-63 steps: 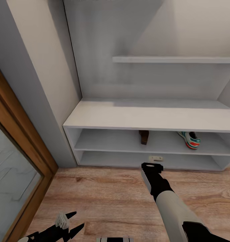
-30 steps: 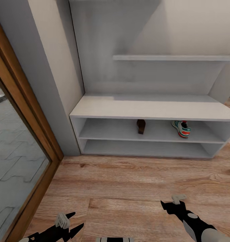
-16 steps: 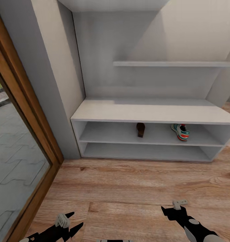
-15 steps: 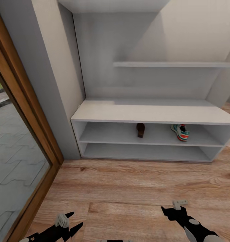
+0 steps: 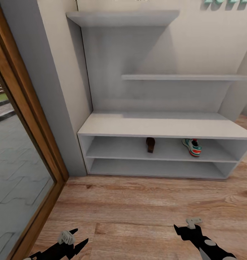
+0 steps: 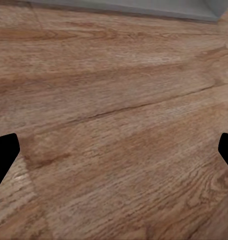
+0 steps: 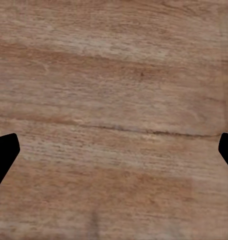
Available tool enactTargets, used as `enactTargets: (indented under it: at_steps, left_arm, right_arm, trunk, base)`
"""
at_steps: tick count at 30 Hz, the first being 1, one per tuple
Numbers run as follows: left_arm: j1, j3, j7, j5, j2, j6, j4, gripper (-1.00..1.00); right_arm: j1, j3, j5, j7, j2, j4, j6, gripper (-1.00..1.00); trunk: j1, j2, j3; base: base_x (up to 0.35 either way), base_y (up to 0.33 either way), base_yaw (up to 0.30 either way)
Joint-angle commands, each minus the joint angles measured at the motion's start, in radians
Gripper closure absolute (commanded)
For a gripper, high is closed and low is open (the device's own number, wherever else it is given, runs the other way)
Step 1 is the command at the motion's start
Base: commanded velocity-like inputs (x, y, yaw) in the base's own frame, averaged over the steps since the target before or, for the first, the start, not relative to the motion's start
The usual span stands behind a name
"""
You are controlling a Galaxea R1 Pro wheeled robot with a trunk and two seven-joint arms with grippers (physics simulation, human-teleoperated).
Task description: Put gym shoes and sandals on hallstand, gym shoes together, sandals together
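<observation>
Upper tier of the hallstand (image 5: 163, 127) holds one sandal (image 5: 150, 144) near the middle and one gym shoe (image 5: 192, 147) well to its right, both resting on the shelf board, apart from each other. Lower tier and the bench top look bare. So by my read the job is half done: one of each pair is racked, and the second sandal and second gym shoe are left to fetch and set beside their mates (spacing next to each looks ample).

The corridor floor (image 5: 138, 209) in front of the rack carries no shoes in the head view.

Left gripper (image 5: 71, 242) hangs low over the planks, fingers spread, nothing between them. Right gripper (image 5: 190, 225) likewise over the floor; wrist view shows its fingertips (image 7: 4, 152) wide apart with only wood grain between. Both claws empty.

Wood-framed glass door (image 5: 18, 151) sits left of the rack.
</observation>
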Motion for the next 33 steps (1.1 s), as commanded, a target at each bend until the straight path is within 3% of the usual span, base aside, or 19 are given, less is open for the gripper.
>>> enactTargets:
  at_steps: [1, 10, 20, 26, 30, 33]
  left_arm:
    - [-0.001, 0.003, -0.004, 0.0, 0.0, -0.003, 0.004, -1.0]
    - [-0.001, 0.006, 0.012, 0.004, -0.002, -0.013, 0.048, -1.0]
    - [0.0, 0.009, 0.082, 0.01, -0.002, -0.021, 0.13, -1.0]
    - [0.001, 0.013, 0.129, 0.011, -0.002, -0.062, 0.143, -1.0]
    - [0.002, 0.013, 0.183, 0.013, -0.002, -0.096, 0.16, -1.0]
    - [0.002, 0.012, 0.191, 0.014, -0.003, -0.1, 0.165, -1.0]
  right_arm:
    - [0.002, -0.009, 0.011, 0.004, 0.0, 0.001, -0.012, -1.0]
    - [0.032, -0.008, 0.012, 0.005, 0.001, 0.002, -0.067, -1.0]
    - [0.071, -0.007, 0.011, 0.001, 0.006, 0.002, -0.078, -1.0]
    - [0.094, -0.008, 0.008, 0.001, 0.008, 0.002, -0.08, -1.0]
    - [0.102, -0.009, -0.01, 0.0, 0.009, 0.002, -0.1, -1.0]
    - [0.108, -0.009, -0.021, -0.001, 0.009, 0.002, -0.109, -1.0]
  trunk:
    - [-0.004, 0.007, 0.002]
    - [-0.039, 0.07, 0.031]
    - [-0.077, 0.14, 0.062]
    - [-0.1, 0.182, 0.084]
    - [-0.1, 0.182, 0.086]
    - [-0.1, 0.182, 0.087]
  base:
    - [0.0, 0.0, 0.0]
    - [0.0, 0.0, 0.0]
    - [0.0, 0.0, -0.002]
    - [0.0, 0.0, -0.179]
    - [0.0, 0.0, -0.266]
    - [0.0, 0.0, -0.293]
